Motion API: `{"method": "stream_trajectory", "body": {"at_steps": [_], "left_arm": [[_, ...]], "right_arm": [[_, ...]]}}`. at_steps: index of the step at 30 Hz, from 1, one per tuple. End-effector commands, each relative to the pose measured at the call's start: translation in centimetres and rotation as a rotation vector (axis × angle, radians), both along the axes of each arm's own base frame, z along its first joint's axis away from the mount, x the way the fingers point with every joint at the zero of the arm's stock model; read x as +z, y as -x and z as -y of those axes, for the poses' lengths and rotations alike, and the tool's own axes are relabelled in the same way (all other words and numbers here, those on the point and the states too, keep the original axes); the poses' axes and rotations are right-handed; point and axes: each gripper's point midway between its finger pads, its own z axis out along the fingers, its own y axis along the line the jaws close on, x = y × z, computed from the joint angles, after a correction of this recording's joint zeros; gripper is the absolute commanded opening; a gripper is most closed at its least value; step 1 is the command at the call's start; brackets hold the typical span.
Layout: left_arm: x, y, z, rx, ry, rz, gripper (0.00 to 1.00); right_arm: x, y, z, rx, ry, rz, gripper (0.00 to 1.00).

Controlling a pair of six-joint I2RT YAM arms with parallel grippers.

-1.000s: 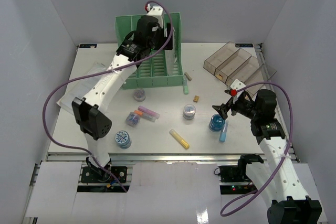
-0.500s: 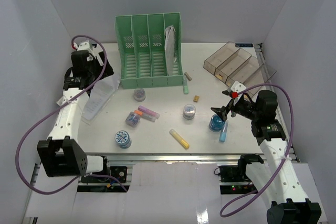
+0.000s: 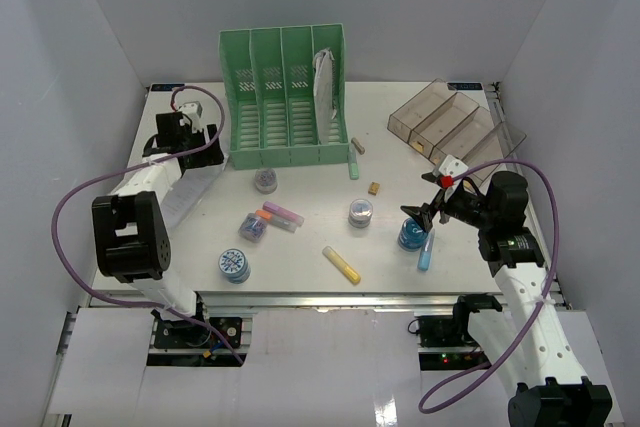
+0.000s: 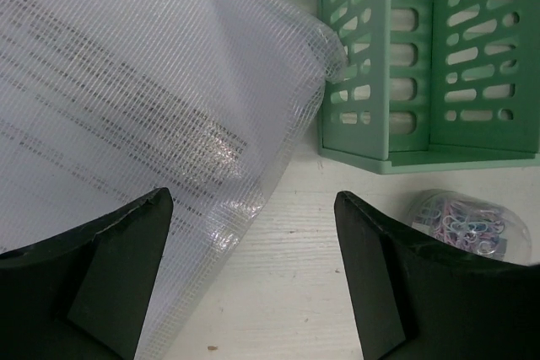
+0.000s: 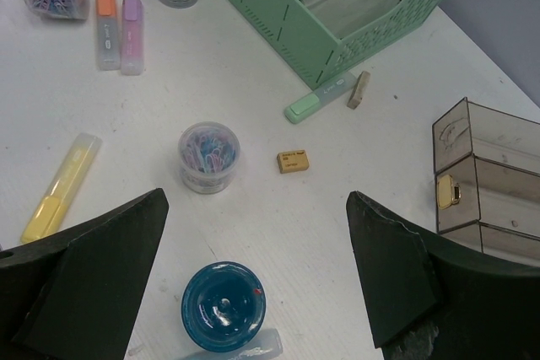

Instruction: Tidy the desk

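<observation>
Spread wide with nothing pinched, the left gripper (image 3: 200, 150) sits low at the left of the large flat white desk (image 3: 320, 172), which fills the top view beneath everything; the right gripper (image 3: 420, 209), likewise spread, hovers near a round blue pot (image 3: 411, 235); the green slotted file rack (image 3: 285, 97) holds white papers (image 3: 322, 72) in its rightmost slot; the clear brown compartment tray (image 3: 455, 119) stands at the far right. From the left wrist we see a clear mesh-patterned plastic sleeve (image 4: 126, 99) holding a printed sheet; a clear jar of coloured paper clips (image 4: 460, 221) sits just beside the rack. From the right wrist we see a second clear jar of paper clips (image 5: 208, 156); a small yellow item (image 5: 447, 193) lies in one tray compartment.
</observation>
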Motion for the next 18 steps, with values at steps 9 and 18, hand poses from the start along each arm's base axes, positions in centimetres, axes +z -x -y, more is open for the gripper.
{"method": "stream_trajectory", "body": {"at_steps": [9,18], "left_arm": [[-2.4,-1.4,1.1,-0.19,-0.065,0.07,0.79],[-4.5,-1.4,0.4,-0.172,-0.112,0.02,0.74]], "right_arm": [[-0.5,0.0,-0.2,0.024,-0.001,-0.01,0.93],[-0.5,0.0,-0.2,0.025,0.0,-0.008,0.93]]}}
